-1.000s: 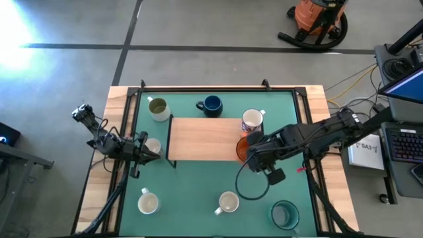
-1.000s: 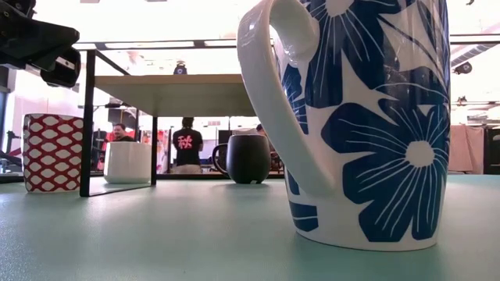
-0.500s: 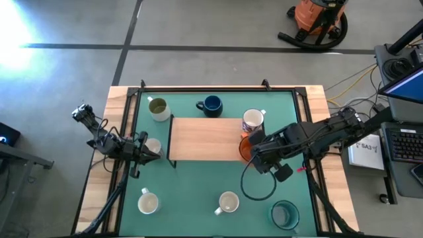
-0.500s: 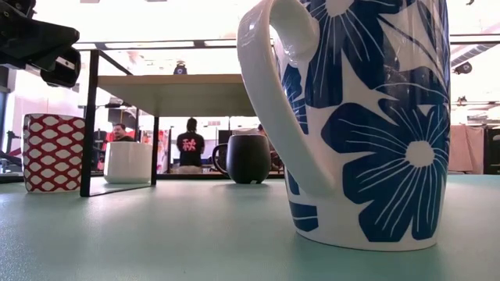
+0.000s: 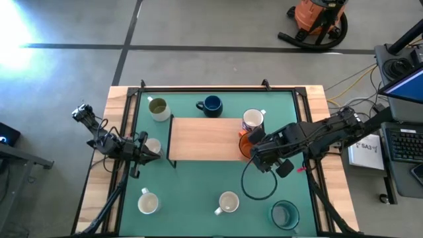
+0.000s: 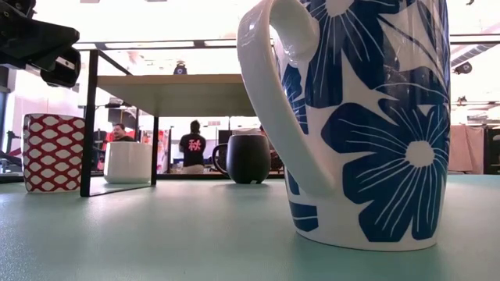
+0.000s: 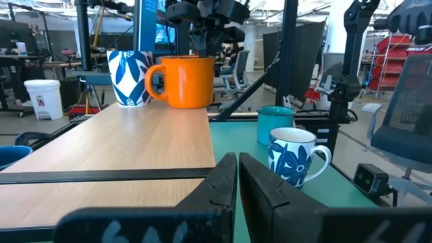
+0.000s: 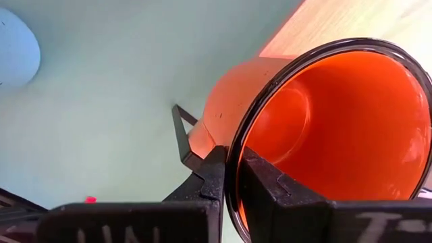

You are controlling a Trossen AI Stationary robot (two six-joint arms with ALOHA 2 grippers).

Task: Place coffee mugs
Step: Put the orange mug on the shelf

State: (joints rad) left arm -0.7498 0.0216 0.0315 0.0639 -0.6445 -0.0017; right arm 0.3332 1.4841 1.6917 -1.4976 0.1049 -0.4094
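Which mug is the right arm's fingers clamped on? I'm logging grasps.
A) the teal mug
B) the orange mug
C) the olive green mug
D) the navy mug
B: the right gripper pinches the rim of the orange mug, one finger inside and one outside, at the wooden shelf's edge.

Grey floor (image 5: 198, 26) with dark lines; orange shop vacuum (image 5: 317, 16); desk with keyboard (image 5: 404, 145).

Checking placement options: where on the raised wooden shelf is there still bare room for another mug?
The wooden shelf is bare from its left edge across the middle. Its right end is crowded: the right gripper holds the orange mug there, beside the patterned mug.
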